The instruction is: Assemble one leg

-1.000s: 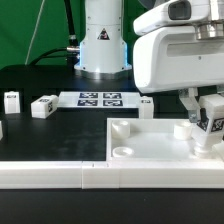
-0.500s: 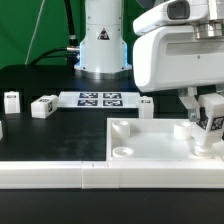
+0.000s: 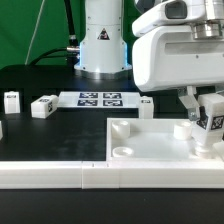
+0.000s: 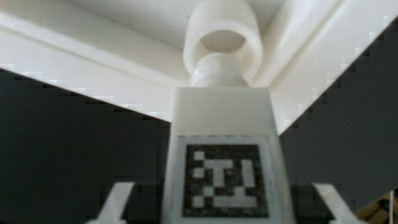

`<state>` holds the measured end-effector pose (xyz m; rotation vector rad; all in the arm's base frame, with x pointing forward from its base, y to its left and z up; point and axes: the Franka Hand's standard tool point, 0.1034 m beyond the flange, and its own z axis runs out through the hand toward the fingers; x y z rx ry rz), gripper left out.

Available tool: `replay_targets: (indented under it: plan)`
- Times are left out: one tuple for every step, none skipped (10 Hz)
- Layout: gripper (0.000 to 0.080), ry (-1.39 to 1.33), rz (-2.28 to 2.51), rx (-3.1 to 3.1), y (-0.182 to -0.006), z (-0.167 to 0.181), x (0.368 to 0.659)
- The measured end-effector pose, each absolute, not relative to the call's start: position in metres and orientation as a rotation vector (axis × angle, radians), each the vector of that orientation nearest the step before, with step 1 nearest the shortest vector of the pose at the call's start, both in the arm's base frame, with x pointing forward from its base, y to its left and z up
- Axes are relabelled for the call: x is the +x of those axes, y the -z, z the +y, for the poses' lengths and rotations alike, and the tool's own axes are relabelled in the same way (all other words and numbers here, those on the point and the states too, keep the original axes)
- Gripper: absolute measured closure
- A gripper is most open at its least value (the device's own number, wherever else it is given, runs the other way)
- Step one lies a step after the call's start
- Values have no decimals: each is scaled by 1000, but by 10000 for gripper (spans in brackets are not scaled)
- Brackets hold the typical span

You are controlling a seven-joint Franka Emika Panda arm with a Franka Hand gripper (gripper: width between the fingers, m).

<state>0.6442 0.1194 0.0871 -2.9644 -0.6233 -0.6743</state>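
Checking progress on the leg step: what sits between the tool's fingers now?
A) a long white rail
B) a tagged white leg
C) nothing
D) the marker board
B: both views show the tool shut on the leg, its tag facing the wrist camera.

Marker board (image 3: 100, 98) flat on black table (image 3: 55, 130); white panel (image 3: 150, 143) behind rail (image 3: 50, 175).

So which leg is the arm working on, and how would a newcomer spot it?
Find the big white panel in the foreground. At its corner on the exterior view's right, the pincer grips a tagged leg. It alone is held; the other legs lie loose on the black table.
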Motion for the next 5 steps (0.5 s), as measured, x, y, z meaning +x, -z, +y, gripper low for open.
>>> replay_targets:
  plan:
    - [509, 674, -623, -2964, -87, 119, 644]
    - [509, 676, -624, -2964, -89, 120, 643]
    - [509, 676, -626, -2964, -92, 119, 641]
    - [509, 669, -628, -2966, -92, 119, 637]
    - [509, 662, -627, -2968, -90, 118, 635]
